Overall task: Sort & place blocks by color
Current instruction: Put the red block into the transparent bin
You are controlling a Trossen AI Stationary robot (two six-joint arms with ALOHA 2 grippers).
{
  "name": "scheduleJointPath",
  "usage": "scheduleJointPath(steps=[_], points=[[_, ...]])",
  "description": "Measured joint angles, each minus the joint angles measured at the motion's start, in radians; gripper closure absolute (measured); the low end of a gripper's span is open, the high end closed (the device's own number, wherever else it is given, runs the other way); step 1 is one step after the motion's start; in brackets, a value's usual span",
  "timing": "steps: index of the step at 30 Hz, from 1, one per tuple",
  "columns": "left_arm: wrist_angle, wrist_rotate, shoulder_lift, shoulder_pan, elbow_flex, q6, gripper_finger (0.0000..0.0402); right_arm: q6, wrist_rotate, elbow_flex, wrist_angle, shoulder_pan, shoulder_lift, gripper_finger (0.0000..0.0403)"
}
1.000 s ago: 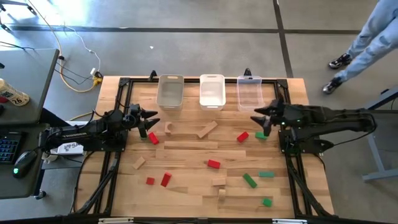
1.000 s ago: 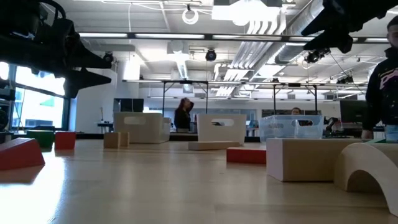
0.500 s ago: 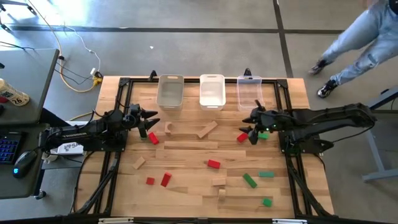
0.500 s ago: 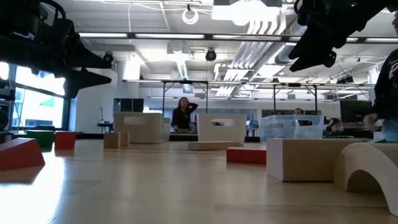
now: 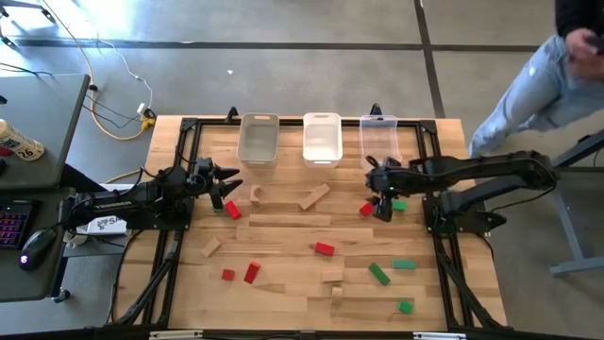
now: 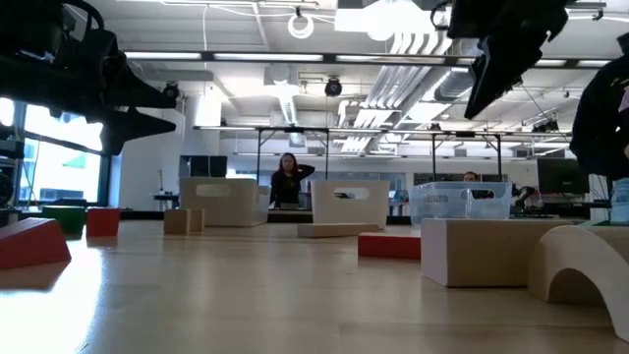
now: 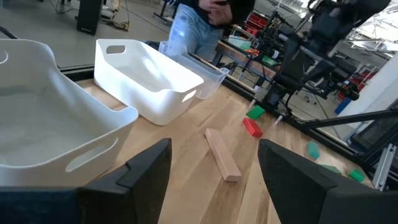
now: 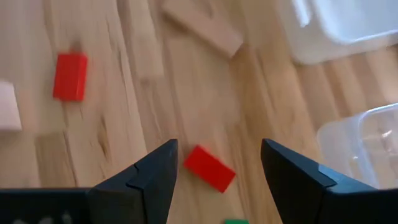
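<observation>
Red, green and tan blocks lie scattered on the wooden table. My right gripper [image 5: 376, 196] is open and hangs above a small red block [image 5: 366, 209], with a green block [image 5: 400, 205] just to its right. In the right wrist view that red block [image 8: 209, 168] lies flat on the table between the open fingers of the right gripper [image 8: 219, 144]. My left gripper [image 5: 229, 189] is open and hovers at the table's left side, next to another red block [image 5: 232, 210] and a tan arch [image 5: 256, 195]. Its own view shows the left gripper [image 7: 214, 143] empty.
Three plastic bins [image 5: 258, 139], [image 5: 322, 138], [image 5: 379, 140] stand along the far edge. A tan plank [image 5: 314, 196] lies mid-table. More red [image 5: 325, 249], green [image 5: 379, 274] and tan [image 5: 331, 277] pieces lie nearer. A person [image 5: 557, 66] walks beyond the right corner.
My right gripper has moved toward the table's left and tipped its fingers downward, so it now stands over the red block beside the green one. The person beyond the table's right side has walked on. The left arm has kept still.
</observation>
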Motion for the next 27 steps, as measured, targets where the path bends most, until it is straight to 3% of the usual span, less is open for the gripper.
scheduleJointPath(steps=[5, 19, 27], points=[[0.0, 0.002, 0.0, 0.0, 0.0, 0.0, 0.0174, -0.079, -0.065, -0.002, -0.006, -0.005, 0.068, 0.0185], [0.0, 0.003, 0.0, 0.0, 0.0, -0.001, 0.0174, -0.466, -0.066, -0.004, -0.007, -0.005, 0.281, 0.0185], [0.0, 0.005, 0.0, 0.0, 0.0, -0.004, 0.0174, -0.513, -0.065, -0.004, -0.009, -0.005, 0.411, 0.0185]])
